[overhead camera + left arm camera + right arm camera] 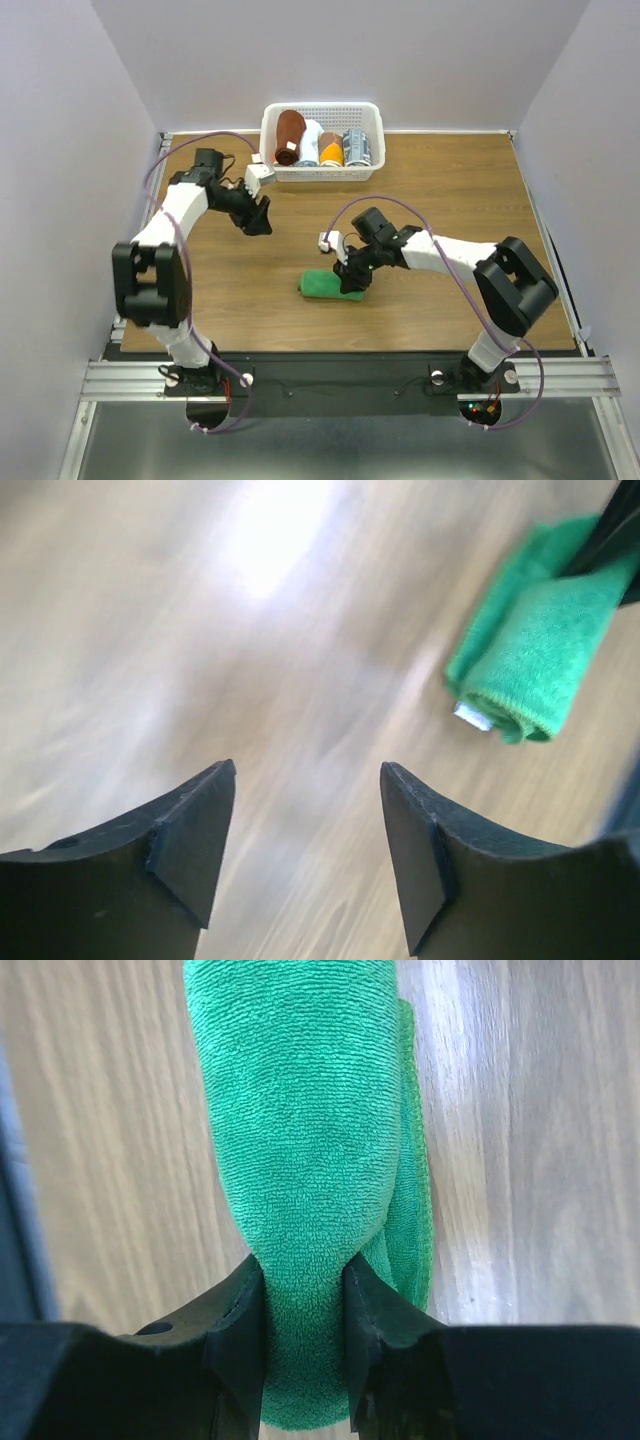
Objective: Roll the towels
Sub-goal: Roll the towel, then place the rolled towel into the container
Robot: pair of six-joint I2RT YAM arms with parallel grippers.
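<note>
Green towel (325, 284) is rolled up, lying near the middle of the table (450, 200). The right gripper (352, 280) has its jaws pinched tight on the roll's right end, with cloth bulging out between them. The left gripper (258, 218) hangs up and to the left, well apart from it, jaws spread around nothing. The reddish-brown towel (290, 135) sits rolled in the white basket (325, 175) at the back.

A white lattice-walled plastic basket (322, 174) sits at the far edge of the wood-grain table (460, 200). Standing side by side in it are a white roll (311, 140), an orange roll (331, 150) and a grey-patterned roll (357, 147), possibly striped. Plain pale walls (300, 50) enclose the table; a metal rail (125, 378) runs along its near edge
</note>
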